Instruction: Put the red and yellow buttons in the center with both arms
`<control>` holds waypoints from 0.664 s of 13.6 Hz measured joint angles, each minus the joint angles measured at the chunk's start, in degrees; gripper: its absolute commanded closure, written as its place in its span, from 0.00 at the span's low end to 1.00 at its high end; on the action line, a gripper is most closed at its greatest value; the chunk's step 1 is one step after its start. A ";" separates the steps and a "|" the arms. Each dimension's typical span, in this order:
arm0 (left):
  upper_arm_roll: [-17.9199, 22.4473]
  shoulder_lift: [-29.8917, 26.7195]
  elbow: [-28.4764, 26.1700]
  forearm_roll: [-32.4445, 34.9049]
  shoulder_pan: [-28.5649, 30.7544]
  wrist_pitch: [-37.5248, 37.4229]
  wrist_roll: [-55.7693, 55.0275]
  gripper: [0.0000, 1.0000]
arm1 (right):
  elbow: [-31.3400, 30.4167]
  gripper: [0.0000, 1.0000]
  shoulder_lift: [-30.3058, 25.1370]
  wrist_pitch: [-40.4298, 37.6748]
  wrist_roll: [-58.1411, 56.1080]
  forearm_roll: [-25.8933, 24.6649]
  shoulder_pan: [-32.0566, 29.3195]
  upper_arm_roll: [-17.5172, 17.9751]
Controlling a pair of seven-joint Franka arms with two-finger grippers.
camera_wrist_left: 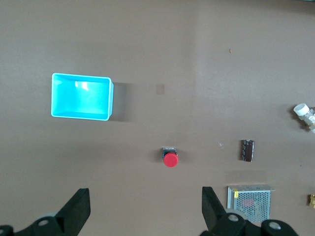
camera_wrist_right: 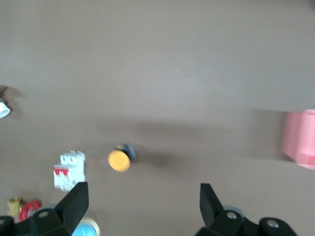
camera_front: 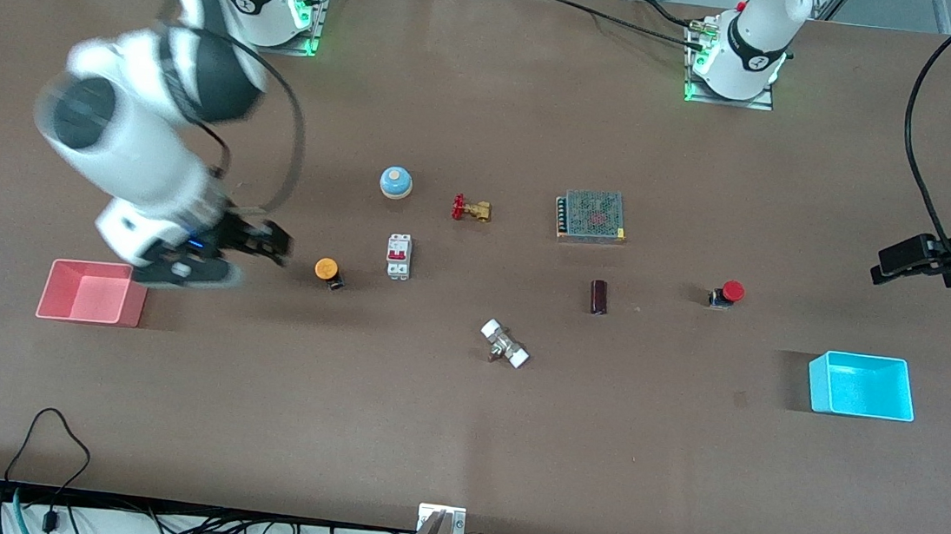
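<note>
Hovering apart, the right gripper [camera_front: 273, 241] sits at nine o'clock of the yellow button [camera_front: 327, 270]; the left gripper [camera_front: 895, 264] at three o'clock of the red button [camera_front: 728, 294]. Both spread, empty. Risk: toppling buttons on misaligned descent.

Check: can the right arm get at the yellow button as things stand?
Probably yes. The right gripper is open, up over bare table between the pink bin and the yellow button, with nothing between them. The breaker stands apart from the button, toward the left arm's end.
</note>
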 measured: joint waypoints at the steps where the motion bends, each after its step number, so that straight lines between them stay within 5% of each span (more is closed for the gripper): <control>1: 0.01 -0.26 0.00 0.05 0.01 -0.34 0.28 0.00 | 0.38 0.00 -3.32 -3.34 -1.12 0.22 -1.53 -1.55; 5: -0.01 -0.60 0.00 0.08 -0.02 -1.09 0.41 0.00 | -0.09 0.00 -11.85 -10.22 -2.86 0.61 -4.60 -5.86; 9: -0.02 -0.91 0.00 0.09 -0.02 -1.55 0.41 0.00 | -1.15 0.00 -13.10 -13.69 -2.44 0.63 -4.52 -5.99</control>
